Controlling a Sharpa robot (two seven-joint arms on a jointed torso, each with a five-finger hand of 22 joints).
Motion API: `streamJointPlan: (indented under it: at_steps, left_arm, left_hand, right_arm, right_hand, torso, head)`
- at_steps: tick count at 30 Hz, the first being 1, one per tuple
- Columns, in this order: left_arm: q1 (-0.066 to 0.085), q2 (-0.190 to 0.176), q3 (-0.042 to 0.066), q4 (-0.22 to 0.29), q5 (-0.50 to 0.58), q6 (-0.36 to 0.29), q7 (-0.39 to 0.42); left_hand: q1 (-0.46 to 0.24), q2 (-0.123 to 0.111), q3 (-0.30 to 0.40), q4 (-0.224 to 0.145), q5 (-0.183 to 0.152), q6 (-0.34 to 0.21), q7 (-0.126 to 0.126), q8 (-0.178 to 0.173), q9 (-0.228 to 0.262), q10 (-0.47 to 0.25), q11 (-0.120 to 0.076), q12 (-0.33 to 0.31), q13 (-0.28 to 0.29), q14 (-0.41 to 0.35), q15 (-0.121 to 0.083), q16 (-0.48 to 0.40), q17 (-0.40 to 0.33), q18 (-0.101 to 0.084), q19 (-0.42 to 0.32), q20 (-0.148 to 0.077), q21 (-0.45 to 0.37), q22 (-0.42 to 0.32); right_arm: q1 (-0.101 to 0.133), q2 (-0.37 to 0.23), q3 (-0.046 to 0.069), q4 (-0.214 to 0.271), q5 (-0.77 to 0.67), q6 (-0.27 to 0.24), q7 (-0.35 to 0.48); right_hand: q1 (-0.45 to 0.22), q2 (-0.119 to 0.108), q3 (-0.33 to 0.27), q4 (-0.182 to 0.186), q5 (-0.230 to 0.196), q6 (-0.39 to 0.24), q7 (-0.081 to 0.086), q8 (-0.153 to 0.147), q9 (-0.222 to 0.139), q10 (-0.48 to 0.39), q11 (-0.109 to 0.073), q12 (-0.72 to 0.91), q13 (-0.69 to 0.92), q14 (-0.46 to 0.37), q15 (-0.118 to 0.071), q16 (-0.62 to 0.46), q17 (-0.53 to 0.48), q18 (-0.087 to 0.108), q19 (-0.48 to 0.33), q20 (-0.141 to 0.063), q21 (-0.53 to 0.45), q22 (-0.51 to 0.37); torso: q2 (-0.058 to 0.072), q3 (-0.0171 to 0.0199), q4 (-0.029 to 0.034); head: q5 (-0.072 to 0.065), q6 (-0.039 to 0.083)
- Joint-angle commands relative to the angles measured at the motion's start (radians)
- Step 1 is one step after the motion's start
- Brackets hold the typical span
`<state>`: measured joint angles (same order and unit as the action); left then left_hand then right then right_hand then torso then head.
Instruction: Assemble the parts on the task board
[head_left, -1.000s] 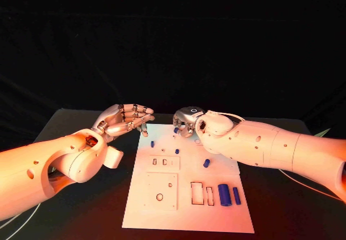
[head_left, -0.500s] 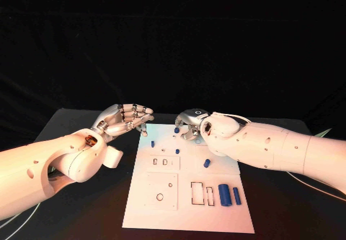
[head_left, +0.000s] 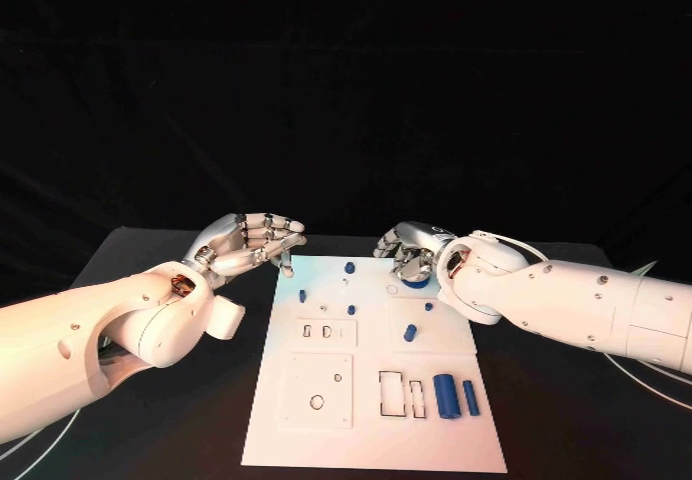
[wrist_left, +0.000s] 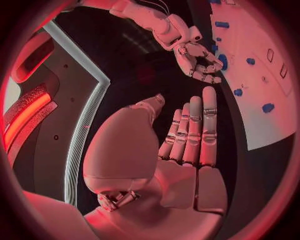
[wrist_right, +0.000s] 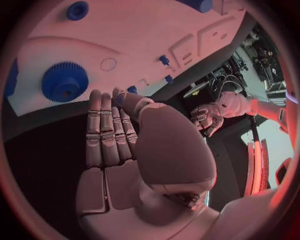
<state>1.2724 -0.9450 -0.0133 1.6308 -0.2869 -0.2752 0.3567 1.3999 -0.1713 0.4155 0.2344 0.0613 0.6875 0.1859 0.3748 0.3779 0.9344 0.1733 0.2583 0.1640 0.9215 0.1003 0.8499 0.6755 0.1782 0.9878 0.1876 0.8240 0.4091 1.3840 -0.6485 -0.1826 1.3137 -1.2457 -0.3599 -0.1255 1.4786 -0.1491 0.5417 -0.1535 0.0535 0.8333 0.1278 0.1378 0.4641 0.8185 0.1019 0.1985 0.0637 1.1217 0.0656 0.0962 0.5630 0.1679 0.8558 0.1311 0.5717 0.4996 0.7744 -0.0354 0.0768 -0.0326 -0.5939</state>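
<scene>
Meanwhile, the right hand has moved toward the right of the head view, partly hiding a gear on the board's far end.

Largest first: the white rectangular task board (head_left: 378, 440) lies lengthwise at centre frame. The right hand (head_left: 411, 252), a second ago over the board's upper middle, now hovers at its upper right corner, fingers curled down over the round blue toothed gear (wrist_right: 64, 81), apparently not gripping it. I judge the gear set down or seated, so another piece comes next. The left hand (head_left: 255, 242) stays raised at the board's upper left corner, fingers curled, holding nothing. Small blue parts (head_left: 457, 396) wait lower right.
</scene>
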Motion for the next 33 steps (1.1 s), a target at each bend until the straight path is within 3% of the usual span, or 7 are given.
streamJointPlan:
  at_steps: [1,5,13,15,17,28,33]
  left_arm:
    - [0.001,0.003,0.001,-0.003,0.005,0.012,0.005]
    - [0.001,0.003,0.0,-0.008,0.005,0.015,0.004]
    - [0.001,0.002,-0.002,-0.014,0.005,0.023,-0.001]
    - [0.001,0.003,-0.002,-0.016,0.005,0.026,-0.003]
    - [0.001,0.003,-0.002,-0.017,0.005,0.028,-0.004]
    - [0.0,0.008,-0.003,-0.02,0.005,0.042,-0.011]
    - [0.0,0.009,-0.004,-0.021,0.005,0.047,-0.015]
  left_hand:
    - [-0.002,0.006,0.004,-0.003,-0.003,-0.007,0.06,-0.004,0.001,-0.006,0.002,-0.005,-0.002,-0.007,0.001,-0.005,-0.002,0.005,-0.009,0.0,0.006,0.002]
    - [-0.002,0.006,0.004,-0.003,-0.003,-0.007,0.06,-0.004,0.001,-0.006,0.002,-0.005,-0.002,-0.007,0.001,-0.005,-0.002,0.005,-0.009,0.0,0.006,0.002]
    - [-0.001,0.006,0.005,-0.004,-0.003,-0.008,0.06,-0.004,0.001,-0.007,0.002,-0.006,-0.002,-0.008,0.002,-0.006,-0.002,0.005,-0.01,0.0,0.006,0.002]
    - [-0.001,0.006,0.005,-0.004,-0.003,-0.008,0.06,-0.004,0.001,-0.007,0.002,-0.006,-0.002,-0.008,0.002,-0.006,-0.002,0.005,-0.01,0.0,0.006,0.002]
    - [0.0,0.007,0.006,-0.005,-0.003,-0.008,0.06,-0.004,0.001,-0.008,0.002,-0.006,-0.002,-0.008,0.002,-0.006,-0.002,0.005,-0.011,0.0,0.007,0.003]
    - [0.0,0.008,0.006,-0.006,-0.003,-0.008,0.06,-0.004,0.001,-0.008,0.002,-0.006,-0.002,-0.009,0.002,-0.006,-0.002,0.005,-0.011,0.001,0.008,0.003]
    - [0.001,0.008,0.006,-0.006,-0.003,-0.008,0.061,-0.004,0.001,-0.008,0.002,-0.006,-0.002,-0.009,0.002,-0.007,-0.002,0.005,-0.011,0.001,0.008,0.003]
  right_arm:
    - [0.001,-0.015,0.0,0.01,0.191,-0.043,0.091]
    - [0.002,-0.036,0.0,0.02,0.245,-0.072,0.123]
    - [0.008,-0.091,0.002,0.051,0.294,-0.103,0.13]
    - [0.013,-0.106,0.003,0.061,0.256,-0.099,0.113]
    - [0.016,-0.114,0.004,0.064,0.208,-0.088,0.098]
    - [0.022,-0.131,0.005,0.056,-0.167,-0.011,0.006]
    - [0.02,-0.132,0.003,0.056,-0.271,0.041,-0.049]
  right_hand:
    - [-0.001,0.015,0.023,-0.013,-0.007,0.012,0.004,-0.008,-0.006,0.022,0.004,-0.012,-0.001,0.016,0.009,-0.018,-0.035,-0.014,-0.039,0.014,-0.054,-0.031]
    - [0.023,0.023,0.04,-0.05,0.0,0.055,0.029,0.007,-0.008,0.117,0.032,0.005,0.004,0.11,-0.028,0.009,-0.048,0.014,0.113,-0.013,-0.01,-0.027]
    - [-0.116,-0.013,0.007,-0.015,0.015,0.19,0.023,0.054,-0.016,0.379,-0.026,0.029,0.028,0.379,-0.078,0.221,0.101,-0.005,0.352,-0.042,0.33,0.239]
    - [-0.164,-0.036,-0.015,0.012,0.055,0.208,-0.006,0.076,0.004,0.442,-0.056,0.078,0.085,0.4,-0.1,0.651,0.404,-0.069,0.518,-0.056,0.623,0.585]
    - [-0.174,-0.042,-0.01,0.021,0.065,0.207,-0.01,0.082,0.014,0.46,-0.068,0.11,0.121,0.411,-0.108,0.886,0.568,-0.091,0.567,-0.067,0.719,0.703]
    - [-0.276,-0.111,-0.014,0.094,0.088,0.104,0.003,0.032,0.028,0.298,-0.044,0.104,0.207,0.393,-0.087,1.038,0.669,-0.099,0.575,-0.051,0.775,0.775]
    - [-0.267,-0.096,-0.171,0.134,0.056,0.017,-0.012,0.002,0.051,0.188,-0.053,0.25,0.331,0.387,-0.095,1.071,0.675,-0.099,0.572,-0.055,0.781,0.789]
  torso:
    - [-0.005,0.0057,-0.0062]
    - [-0.006,0.0093,-0.0071]
    - [-0.009,0.0124,-0.0134]
    - [-0.009,0.0117,-0.0124]
    - [-0.01,0.0121,-0.0143]
    - [-0.011,0.0152,-0.017]
    - [-0.01,0.0137,-0.0183]
  head:
    - [0.001,0.002]
    - [-0.001,0.0]
    - [-0.004,0.0]
    - [-0.008,0.002]
    - [-0.009,0.002]
    - [-0.016,0.001]
    - [-0.015,0.002]
